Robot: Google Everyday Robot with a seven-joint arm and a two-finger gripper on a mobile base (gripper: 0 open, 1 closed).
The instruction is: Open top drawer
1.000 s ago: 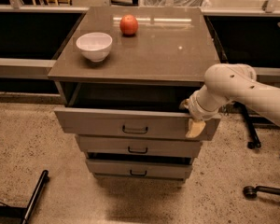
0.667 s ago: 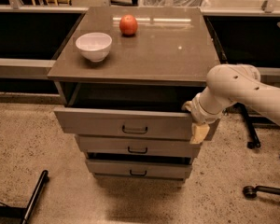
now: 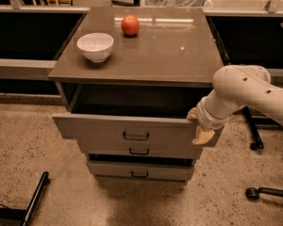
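The top drawer of the grey-brown cabinet is pulled well out, its dark inside showing under the countertop. Its small dark bar handle sits at the middle of the front. My gripper is at the drawer's right front corner, its cream fingers over the top edge and hanging down the front. My white arm reaches in from the right. The two lower drawers sit further back below.
A white bowl and a red apple stand on the cabinet top. Office-chair bases are on the floor at the right, and a dark bar lies at the lower left. Dark shelving flanks the cabinet.
The top drawer has come a little further out. My gripper has moved with it, slightly toward the camera.
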